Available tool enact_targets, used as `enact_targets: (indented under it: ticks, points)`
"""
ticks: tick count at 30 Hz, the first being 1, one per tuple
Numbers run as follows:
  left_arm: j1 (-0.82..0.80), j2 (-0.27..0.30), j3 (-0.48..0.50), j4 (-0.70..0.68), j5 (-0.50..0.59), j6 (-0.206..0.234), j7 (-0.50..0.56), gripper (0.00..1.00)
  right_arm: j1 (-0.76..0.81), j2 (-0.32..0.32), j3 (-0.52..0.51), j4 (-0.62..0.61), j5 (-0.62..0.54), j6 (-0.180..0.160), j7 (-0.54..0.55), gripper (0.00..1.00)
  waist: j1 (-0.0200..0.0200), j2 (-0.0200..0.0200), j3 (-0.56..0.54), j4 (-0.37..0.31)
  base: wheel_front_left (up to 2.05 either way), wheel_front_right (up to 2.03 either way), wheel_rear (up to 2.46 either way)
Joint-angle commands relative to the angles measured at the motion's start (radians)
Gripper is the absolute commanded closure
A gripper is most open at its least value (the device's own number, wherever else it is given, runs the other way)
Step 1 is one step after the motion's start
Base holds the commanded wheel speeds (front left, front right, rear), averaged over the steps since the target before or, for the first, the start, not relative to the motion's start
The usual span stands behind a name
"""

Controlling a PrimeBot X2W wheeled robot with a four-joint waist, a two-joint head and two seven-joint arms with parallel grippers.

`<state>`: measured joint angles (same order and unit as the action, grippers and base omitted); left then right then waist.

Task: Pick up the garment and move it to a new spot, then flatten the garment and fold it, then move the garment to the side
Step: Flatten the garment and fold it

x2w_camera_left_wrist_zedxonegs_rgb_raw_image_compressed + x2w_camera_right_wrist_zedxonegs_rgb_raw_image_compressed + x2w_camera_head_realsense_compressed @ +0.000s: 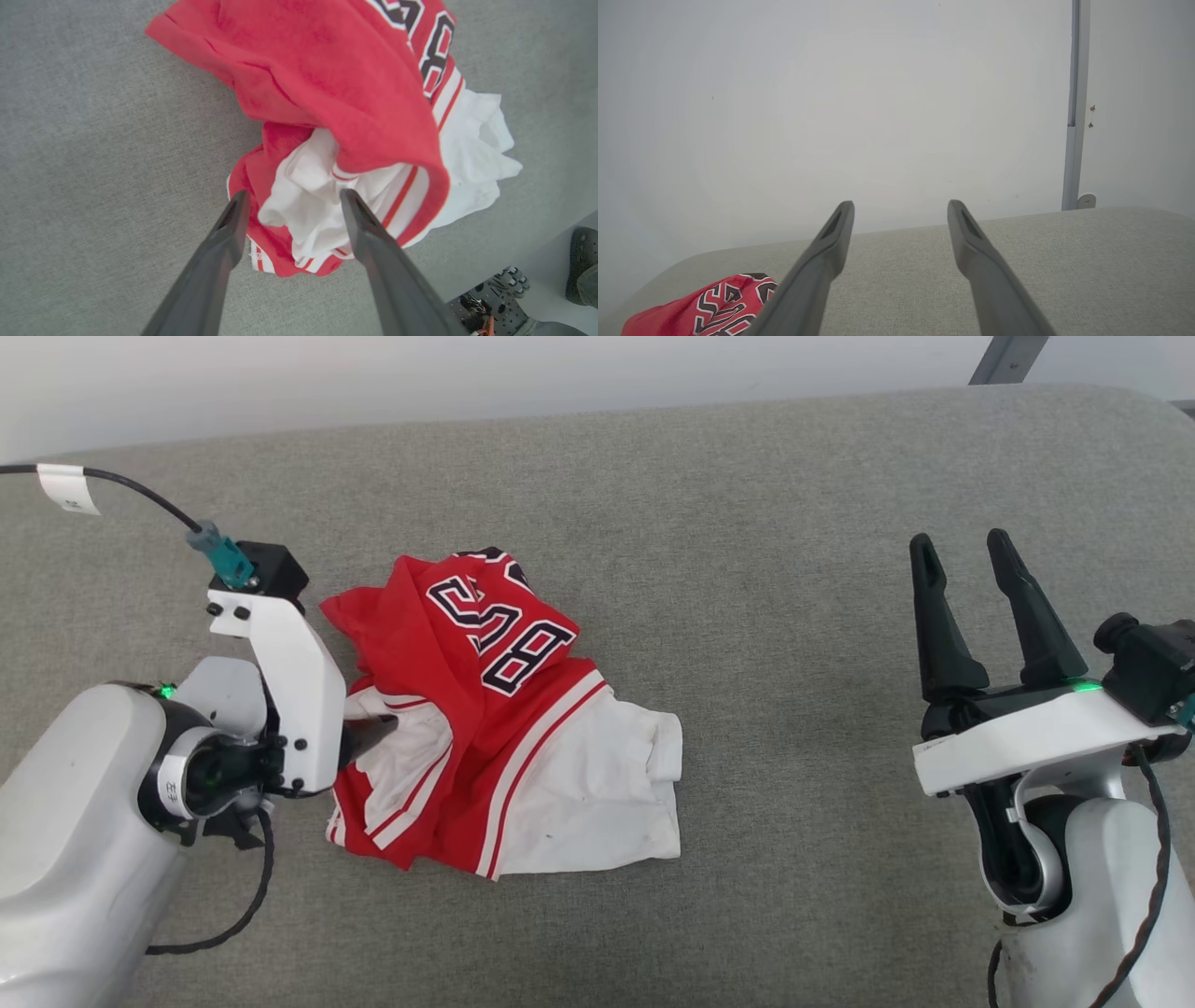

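Observation:
The garment (pixel 504 709) is a red jersey with white sleeves and black, white-outlined lettering. It lies crumpled on the grey padded surface (pixel 794 569), left of centre. My left gripper (pixel 378 733) is at its left edge, mostly hidden behind the white wrist plate. In the left wrist view the left gripper (pixel 294 196) is open, with a bunched white fold of the garment (pixel 327 70) between its fingers and no grip on it. My right gripper (pixel 962 546) stands open and empty far to the right. From its own camera the right gripper (pixel 900 207) points at the wall, with the garment (pixel 714 303) at the lower left.
The white wall (pixel 467 373) runs behind the surface's rounded far edge, with a grey post (pixel 1073 116) at the back right. In the left wrist view the surface's near edge, part of the robot's base (pixel 495 298) and a dark shoe (pixel 581 266) show at the lower right.

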<state>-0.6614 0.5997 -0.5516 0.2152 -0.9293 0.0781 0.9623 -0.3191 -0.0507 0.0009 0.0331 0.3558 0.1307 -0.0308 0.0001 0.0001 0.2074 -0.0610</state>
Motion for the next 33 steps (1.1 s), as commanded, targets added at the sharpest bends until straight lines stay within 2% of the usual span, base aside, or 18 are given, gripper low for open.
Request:
enact_targets:
  ticks: [1, 3, 4, 5, 11, 17, 25, 30, 33]
  points:
    - [-0.017, 0.0, -0.004, 0.01, 0.008, -0.009, -0.007, 0.0, -0.001, 0.0, 0.001, -0.006, -0.009, 0.0, 0.005, 0.0, -0.0001, -0.0001, 0.0, -0.002, 0.0, 0.0, 0.0]
    - [-0.02, 0.005, -0.016, 0.022, 0.022, -0.022, -0.011, 0.01, 0.001, 0.0, 0.001, -0.01, -0.007, 0.0, 0.006, 0.0, -0.0001, -0.0001, 0.001, -0.005, 0.0, 0.0, 0.0]
    - [-0.023, 0.004, -0.018, 0.029, 0.026, -0.026, -0.015, 0.61, 0.002, 0.0, 0.0, -0.012, -0.007, 0.0, 0.007, 0.0, -0.0001, -0.0001, 0.002, -0.005, 0.0, 0.0, 0.0]
    - [-0.024, -0.001, -0.018, 0.036, 0.026, -0.028, -0.022, 1.0, 0.004, 0.0, -0.001, -0.014, -0.007, 0.0, 0.008, 0.0, -0.0001, -0.0001, 0.003, -0.005, 0.0, 0.0, 0.0]
    - [-0.031, -0.007, -0.011, 0.044, 0.009, -0.031, -0.021, 1.0, 0.012, 0.0, -0.014, -0.026, -0.012, 0.0, 0.013, 0.0, -0.0001, -0.0001, 0.011, 0.0, 0.0, 0.0, 0.0]
    - [-0.019, 0.013, 0.042, 0.006, -0.027, 0.003, -0.039, 1.0, 0.016, 0.0, -0.025, -0.033, -0.014, 0.0, 0.022, 0.0, -0.0001, -0.0001, 0.012, 0.018, 0.0, 0.0, 0.0]
    - [0.037, 0.111, 0.146, -0.049, -0.044, 0.07, -0.079, 1.0, 0.016, 0.0, -0.033, -0.045, -0.02, 0.0, 0.036, 0.0, -0.0001, -0.0001, 0.023, 0.044, 0.0, 0.0, 0.0]
    - [0.079, 0.179, 0.197, -0.013, -0.036, 0.102, -0.113, 1.0, 0.01, 0.0, -0.034, -0.05, -0.022, 0.0, 0.046, 0.0, -0.0001, -0.0001, 0.037, 0.053, 0.0, 0.0, 0.0]
    - [0.104, 0.196, 0.21, 0.033, -0.024, 0.126, -0.132, 1.0, 0.004, 0.0, -0.033, -0.052, -0.023, 0.0, 0.048, 0.0, -0.0001, -0.0001, 0.047, 0.053, 0.0, 0.0, 0.0]
